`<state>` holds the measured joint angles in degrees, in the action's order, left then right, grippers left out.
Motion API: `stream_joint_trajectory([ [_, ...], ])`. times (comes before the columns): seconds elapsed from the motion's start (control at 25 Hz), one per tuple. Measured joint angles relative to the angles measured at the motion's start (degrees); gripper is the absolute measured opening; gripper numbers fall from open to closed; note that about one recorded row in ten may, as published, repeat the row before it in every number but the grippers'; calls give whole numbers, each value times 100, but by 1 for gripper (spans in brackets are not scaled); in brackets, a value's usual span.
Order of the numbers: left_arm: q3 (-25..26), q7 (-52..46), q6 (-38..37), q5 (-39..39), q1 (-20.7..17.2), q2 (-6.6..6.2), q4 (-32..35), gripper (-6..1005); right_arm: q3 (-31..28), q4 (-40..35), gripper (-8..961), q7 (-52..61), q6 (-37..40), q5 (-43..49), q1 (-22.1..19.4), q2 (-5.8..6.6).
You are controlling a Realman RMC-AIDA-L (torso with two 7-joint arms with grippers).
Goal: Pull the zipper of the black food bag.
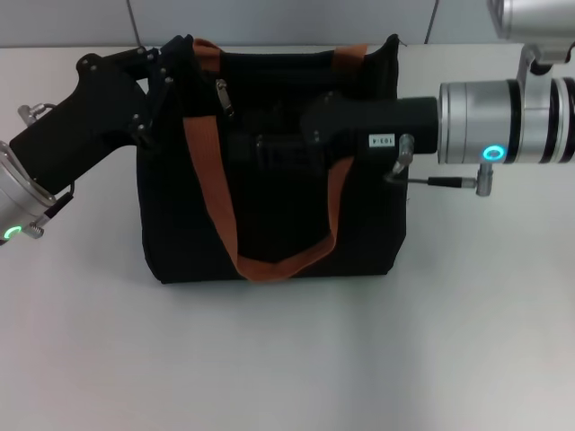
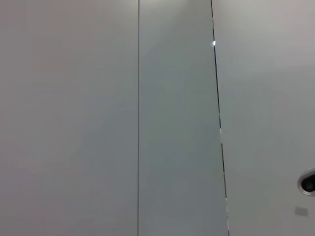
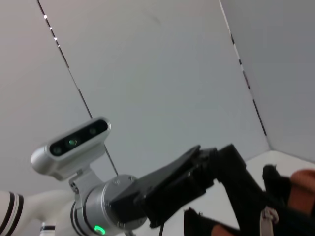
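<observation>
The black food bag stands upright mid-table in the head view, with rust-orange strap handles. The silver zipper pull hangs at the top edge, left of centre; it also shows in the right wrist view. My left gripper reaches in from the left and is shut on the bag's top left corner; it also shows in the right wrist view. My right gripper reaches in from the right over the bag's upper middle, to the right of and below the pull. Its tips are lost against the black fabric.
The white table stretches in front of the bag and to both sides. A grey panelled wall stands behind; the left wrist view shows that wall and, at the right edge, the end of a silver-rimmed black camera.
</observation>
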<state>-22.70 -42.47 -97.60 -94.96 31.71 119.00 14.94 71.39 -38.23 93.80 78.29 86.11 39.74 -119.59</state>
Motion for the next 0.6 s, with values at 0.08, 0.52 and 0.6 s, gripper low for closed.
stream_joint_trajectory([
  [0.08,1,8,-8,0,12,0,0,21,-4,-147,523,128,-15,-4,-24,0],
  [0.52,2,11,-84,22,36,0,0,21,14,-408,524,818,-145,47,-39,24],
  [0.6,2,11,-97,12,46,2,-3,21,28,-409,524,824,-149,47,-23,24],
])
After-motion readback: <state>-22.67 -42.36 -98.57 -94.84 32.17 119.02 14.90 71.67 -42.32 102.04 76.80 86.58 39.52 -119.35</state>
